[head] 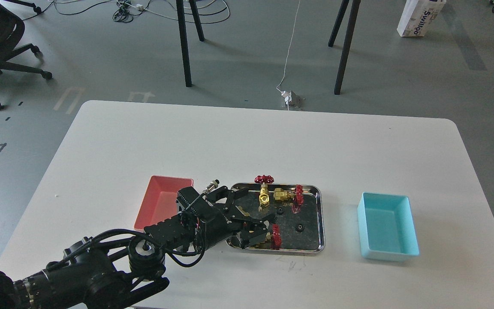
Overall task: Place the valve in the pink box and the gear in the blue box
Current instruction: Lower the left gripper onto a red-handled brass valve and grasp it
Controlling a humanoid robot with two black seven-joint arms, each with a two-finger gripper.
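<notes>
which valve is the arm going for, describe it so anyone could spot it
Start at the steel tray in the table's middle, between the pink box and blue box. Go to its left side: the valve there sits between the left end effector fingers, unlike the two untouched valves at the tray's far edge.

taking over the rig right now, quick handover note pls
Left gripper: in the steel tray, jaws around a valve at its left side; whether it is gripped firmly is unclear. Right gripper: not in view.
Three more valves and two gears lie in the tray.
Pink box and blue box look empty.
Done: nothing boxed.
Left: valve to pink, gear to blue.
</notes>
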